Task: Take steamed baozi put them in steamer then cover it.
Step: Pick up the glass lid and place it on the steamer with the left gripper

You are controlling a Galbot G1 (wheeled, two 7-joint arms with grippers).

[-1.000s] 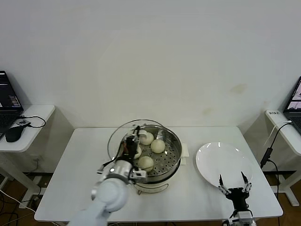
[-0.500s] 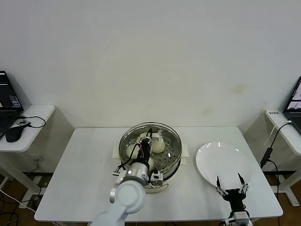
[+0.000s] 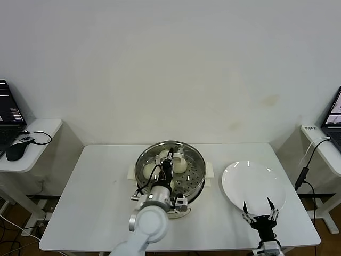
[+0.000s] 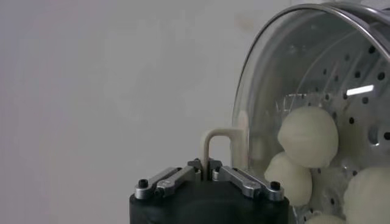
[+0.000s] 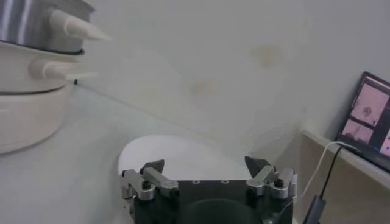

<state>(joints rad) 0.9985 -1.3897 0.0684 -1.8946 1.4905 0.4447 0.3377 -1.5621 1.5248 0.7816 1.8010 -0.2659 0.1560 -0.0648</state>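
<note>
While the left hand (image 4: 207, 172) grips it, the cover (image 3: 170, 166) lies level on the steamer (image 3: 198, 184).

No text, label, brand or number can be read anywhere; the laptop screens (image 3: 9, 106) at the edges of the head view show only illegible content.

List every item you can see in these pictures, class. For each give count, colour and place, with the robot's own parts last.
steamed baozi: four, cream-white, inside the steamer.
steamer: one, shiny steel on cream base, table centre.
cover: one, clear glass, over the steamer.
plate: one, white, table's right side.
table: one, white.
laptops: two, on side desks left and right.
mouse: one, black, left desk.
left gripper: shut on the cover's handle.
right gripper: open, near the plate's front edge.
</note>
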